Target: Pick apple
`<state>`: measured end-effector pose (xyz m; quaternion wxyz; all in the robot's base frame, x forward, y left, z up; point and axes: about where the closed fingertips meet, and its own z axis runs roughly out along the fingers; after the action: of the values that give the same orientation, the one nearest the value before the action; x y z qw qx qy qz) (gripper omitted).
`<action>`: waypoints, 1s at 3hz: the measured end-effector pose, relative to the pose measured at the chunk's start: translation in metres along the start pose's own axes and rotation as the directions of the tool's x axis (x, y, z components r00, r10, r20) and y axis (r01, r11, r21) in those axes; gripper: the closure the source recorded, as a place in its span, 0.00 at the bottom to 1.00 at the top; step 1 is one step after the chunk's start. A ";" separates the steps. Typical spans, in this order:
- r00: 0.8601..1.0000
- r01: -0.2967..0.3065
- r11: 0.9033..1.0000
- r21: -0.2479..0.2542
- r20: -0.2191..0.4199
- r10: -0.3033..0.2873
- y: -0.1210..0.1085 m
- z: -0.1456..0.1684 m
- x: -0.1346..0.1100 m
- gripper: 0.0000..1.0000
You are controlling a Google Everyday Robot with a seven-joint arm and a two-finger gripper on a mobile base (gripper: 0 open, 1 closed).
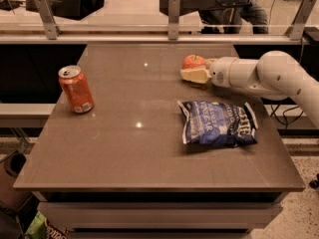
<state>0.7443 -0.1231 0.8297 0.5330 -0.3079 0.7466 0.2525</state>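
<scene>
Apple (193, 60) touches the hand (192, 71), arm (279, 76) stretched level.

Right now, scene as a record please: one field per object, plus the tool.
table: brown flat-topped table, carries everything below
apple: small round red-orange apple, far right part of the table, appears to rest on the top
tool: cream-coloured tool, low over the table, right at the apple's near side
arm: white robot arm, reaches in from the right edge
can: orange soda can, upright, left side, far from the tool
bag: blue crinkled chip bag, lying flat, nearer the camera than the tool, apart from it
</scene>
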 end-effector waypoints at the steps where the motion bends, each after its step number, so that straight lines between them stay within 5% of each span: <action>1: 1.000 0.000 1.000 0.000 0.000 0.000 0.000 0.000 0.000 1.00; 3: 0.999 0.048 0.999 0.019 0.012 -0.048 -0.006 -0.022 -0.045 1.00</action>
<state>0.7457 -0.1341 0.8792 0.5466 -0.3192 0.7378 0.2345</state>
